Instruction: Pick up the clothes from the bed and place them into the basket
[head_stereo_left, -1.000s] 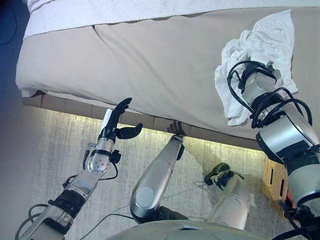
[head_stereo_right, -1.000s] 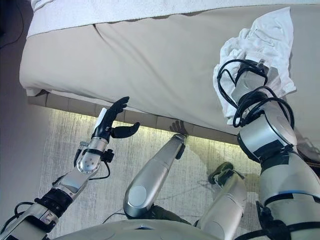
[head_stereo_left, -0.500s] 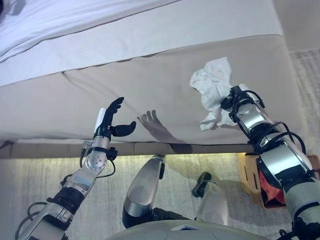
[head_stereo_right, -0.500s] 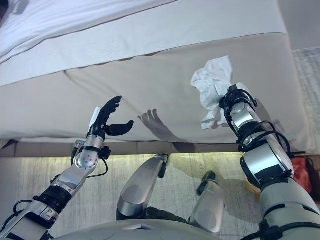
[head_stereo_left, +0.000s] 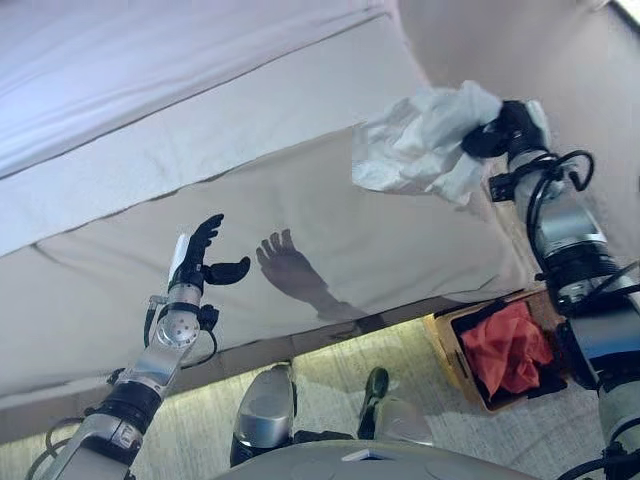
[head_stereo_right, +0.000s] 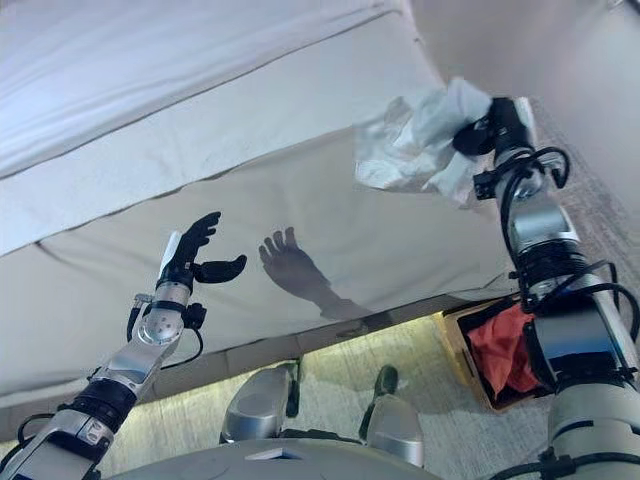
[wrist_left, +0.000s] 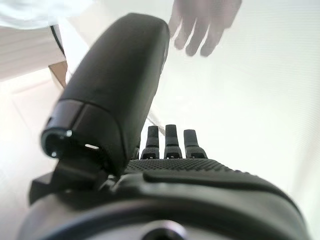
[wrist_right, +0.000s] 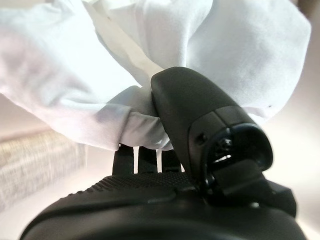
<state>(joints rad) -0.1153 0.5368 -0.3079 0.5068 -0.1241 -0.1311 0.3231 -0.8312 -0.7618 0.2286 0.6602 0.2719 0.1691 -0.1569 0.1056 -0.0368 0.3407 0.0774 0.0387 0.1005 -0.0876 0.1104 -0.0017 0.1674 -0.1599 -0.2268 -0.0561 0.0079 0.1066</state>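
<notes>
At the left, the left hand (head_stereo_left: 196, 262) hangs in the air over the front of the bed (head_stereo_left: 300, 190), fingers spread and relaxed, thumb out to the side, holding nothing; its own wrist view shows only bare bedding beyond the fingertips; it takes no part in the carry as far as I can judge.

Across the middle, the bed shows a tan cover and a pale sheet further back; no other loose garment can be seen on the stretch of it that is in view, though the far parts lie outside the pictures, so I cannot say whether more clothes are left.

At the right, the right hand (head_stereo_left: 497, 130) is raised above the bed's corner with fingers and thumb curled tight into a bunched white garment (head_stereo_left: 415, 143); the cloth is clear of the cover, lifted and hanging from the grip; the wrist view confirms the thumb pressed over a fold of it.

Below, on the floor just beside the bed's corner, stands the basket (head_stereo_left: 447, 345), with a red garment (head_stereo_left: 505, 347) already inside; so one piece looks delivered, the white one is picked up but not yet placed, and what remains is to bring it down over the basket and let go.

No brand, label or writing can be read anywhere.
</notes>
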